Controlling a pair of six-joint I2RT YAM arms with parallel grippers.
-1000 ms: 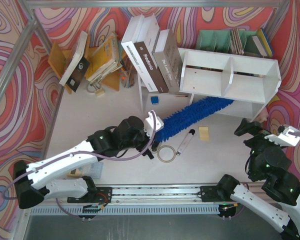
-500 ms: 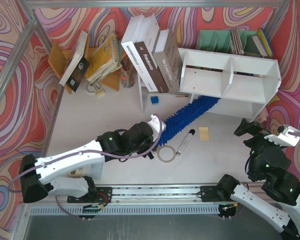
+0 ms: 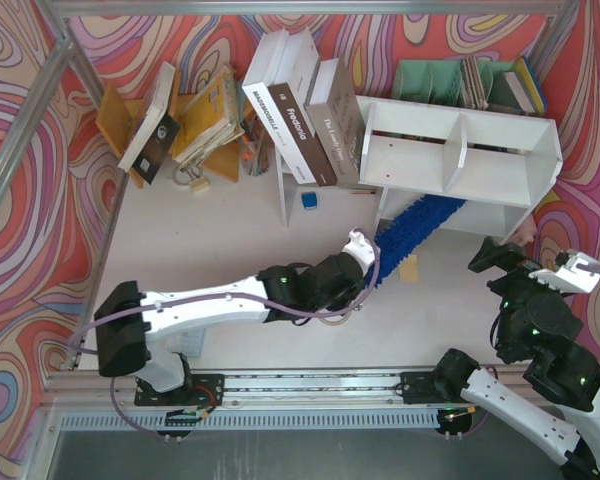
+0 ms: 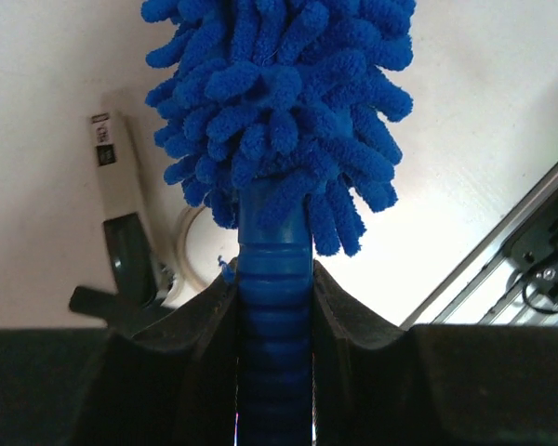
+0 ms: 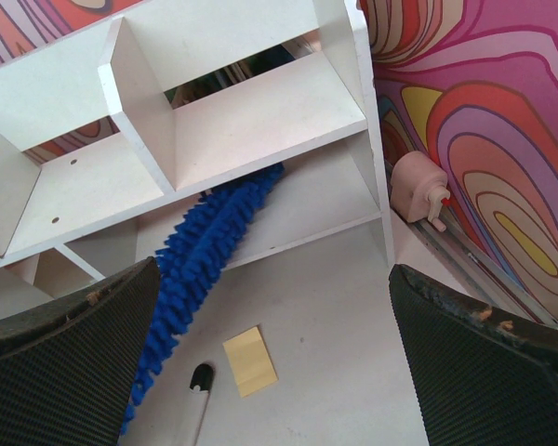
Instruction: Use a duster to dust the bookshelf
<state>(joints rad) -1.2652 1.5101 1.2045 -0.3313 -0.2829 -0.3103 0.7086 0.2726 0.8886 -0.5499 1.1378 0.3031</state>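
Leftmost, the left gripper (image 3: pixel 368 252) is clamped tight on the duster (image 3: pixel 421 218) by its blue handle, the shaggy head slanting up and right into the lower level of the white bookshelf (image 3: pixel 463 150), while the right gripper (image 3: pixel 536 263) hovers near the shelf's right end, jaws spread wide.

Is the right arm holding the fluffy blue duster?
No, the left end effector is shut on the duster by its handle, while the right end effector is open and empty.
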